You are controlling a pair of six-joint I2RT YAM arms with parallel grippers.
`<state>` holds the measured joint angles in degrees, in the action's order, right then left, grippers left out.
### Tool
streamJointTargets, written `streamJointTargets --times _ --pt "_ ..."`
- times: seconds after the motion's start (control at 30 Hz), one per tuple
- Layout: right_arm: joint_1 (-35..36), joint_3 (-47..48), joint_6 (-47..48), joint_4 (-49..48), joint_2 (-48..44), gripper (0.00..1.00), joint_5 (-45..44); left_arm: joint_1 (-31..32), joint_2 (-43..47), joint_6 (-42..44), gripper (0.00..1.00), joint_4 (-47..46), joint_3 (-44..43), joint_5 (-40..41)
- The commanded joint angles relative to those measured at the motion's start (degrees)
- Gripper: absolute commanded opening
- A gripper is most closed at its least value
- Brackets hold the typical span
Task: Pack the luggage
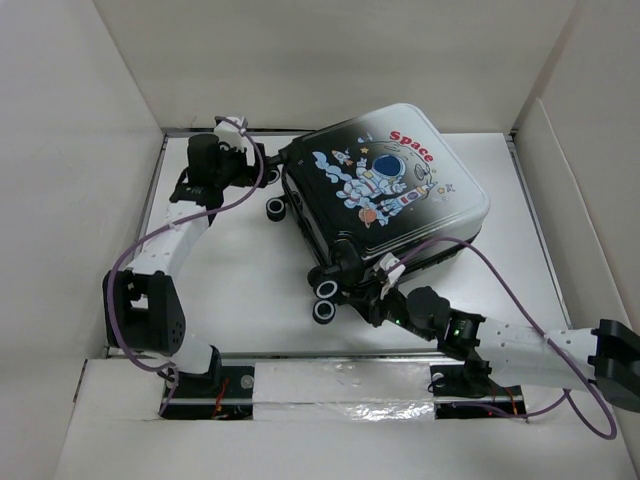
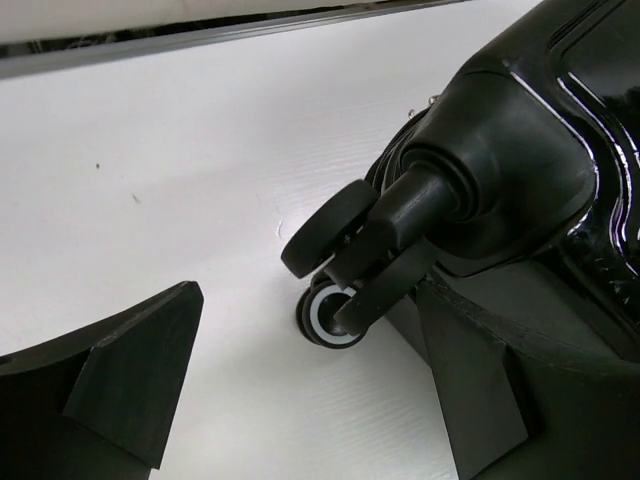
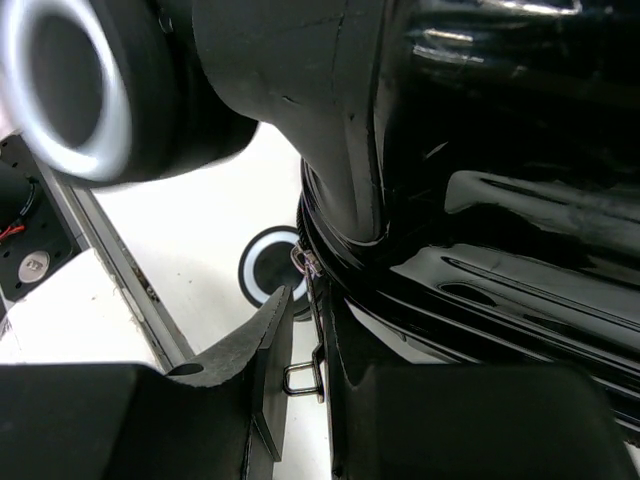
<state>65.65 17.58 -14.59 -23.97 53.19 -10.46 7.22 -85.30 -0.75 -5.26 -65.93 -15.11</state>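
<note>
The luggage (image 1: 395,185), a rounded hard-shell case with a glossy black-to-white shell and astronaut print, lies closed and flat on the matte white surface (image 1: 240,270), right of centre and set at an angle. The left claw (image 2: 310,340) is spread wide at the case's far-left corner, its angular black fingers either side of a twin caster (image 2: 325,235) with white-ringed hubs. The right claw (image 3: 310,400) sits at the near corner with only a narrow gap between its fingers. A thin metal zip pull (image 3: 303,378) hangs in that gap; whether it is pinched cannot be told.
</note>
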Motion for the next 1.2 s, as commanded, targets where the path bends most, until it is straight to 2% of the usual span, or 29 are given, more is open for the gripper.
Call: streamJointTargets --times 0.0,0.1,0.37,0.67,0.77,0.87,0.9,1.0,1.07,1.13,1.17 --pt "0.45 0.79 -0.18 -3.9 -1.86 0.0 4.05 1.03 -1.71 8.39 0.87 4.54 -6.29 -2.54" --pt "0.45 0.35 -0.35 -3.81 -2.65 0.0 3.78 1.57 -4.7 11.2 0.87 9.38 -10.08 -3.51" --pt "-0.17 0.43 -0.44 -3.63 -2.12 0.0 4.22 1.57 -9.79 12.62 0.81 13.24 -15.45 -9.41" --pt "-0.7 0.7 -0.35 -3.63 -1.25 0.0 4.31 1.57 -14.28 11.83 0.71 12.38 -18.09 -13.18" --pt "-0.7 0.7 -0.35 -3.63 -0.81 0.0 4.22 1.57 -14.55 10.43 0.62 10.36 -18.18 -14.5" --pt "-1.31 0.7 -0.35 -3.37 -0.98 0.0 4.22 1.57 -14.72 8.32 0.35 8.08 -18.71 -15.73" --pt "-1.31 0.7 -0.35 -3.11 -1.16 0.0 4.13 2.17 -14.72 7.7 0.21 7.29 -18.53 -15.91" --pt "-2.97 0.08 -0.7 -2.58 -2.21 0.0 4.22 3.49 -14.28 5.42 0.0 3.6 -16.96 -11.53" --pt "-5.43 -0.27 -0.97 -1.79 -2.82 0.0 4.65 5.43 -13.76 3.57 0.0 0.53 -15.64 -5.12" --pt "-7.8 -0.53 -1.4 0.05 -4.14 0.0 5.53 5.96 -12.53 1.29 0.0 -3.68 -9.86 1.45" --pt "-10.77 -0.79 -1.58 0.32 -4.67 0.0 6.41 6.48 -10.26 -3.68 0.0 -10.06 -6.87 3.23"
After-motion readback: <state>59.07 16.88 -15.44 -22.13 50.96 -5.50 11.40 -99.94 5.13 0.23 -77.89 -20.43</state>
